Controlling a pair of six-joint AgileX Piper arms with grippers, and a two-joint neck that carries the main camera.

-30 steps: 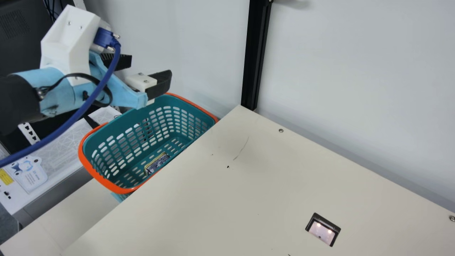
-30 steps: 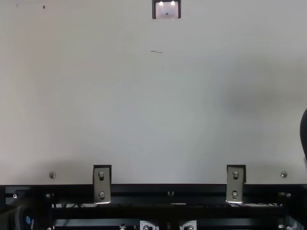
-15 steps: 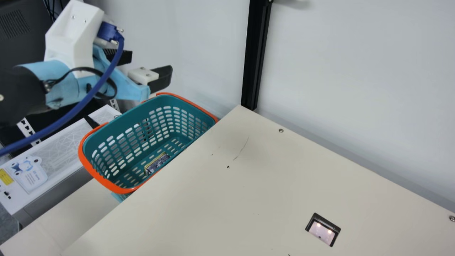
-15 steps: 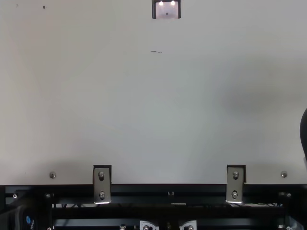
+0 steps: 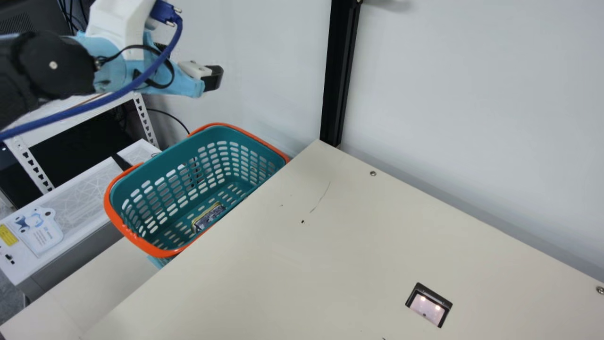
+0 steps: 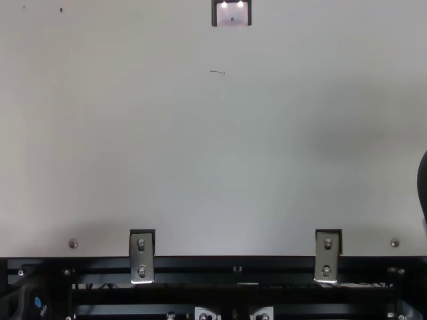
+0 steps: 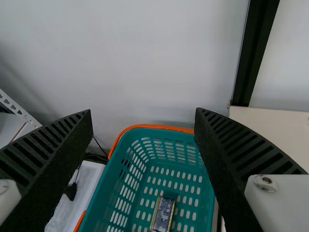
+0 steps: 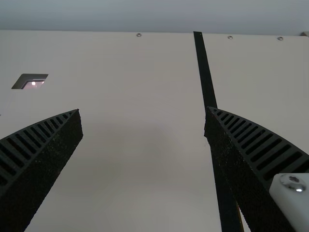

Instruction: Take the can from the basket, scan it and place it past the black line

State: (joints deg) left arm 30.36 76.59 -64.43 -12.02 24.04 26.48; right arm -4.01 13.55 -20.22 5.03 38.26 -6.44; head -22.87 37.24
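Note:
My left gripper [image 5: 191,61] hangs above and behind the teal basket [image 5: 163,189] in the main view. In the left wrist view the same gripper [image 7: 144,113] is open, its fingers wide apart with nothing between them. The can [image 5: 209,217], dark and patterned with a gold rim, lies on the basket floor; the left wrist view shows this can [image 7: 163,213] too. A scanner window [image 5: 428,306] is set in the table, lit from within. Over the table my right gripper [image 8: 143,113] stands open and empty, and the black line [image 8: 206,82] runs partly behind one of its fingers.
The basket stands against the table's left edge [image 5: 245,203], its orange handle folded along the rim. A white wall and a black upright post [image 5: 340,71] rise behind. A white box [image 5: 61,208] and a metal shelf frame are at the left.
In the main view my left arm has risen and shifted a little to the right, its gripper now higher over the basket. The can and the basket have not moved.

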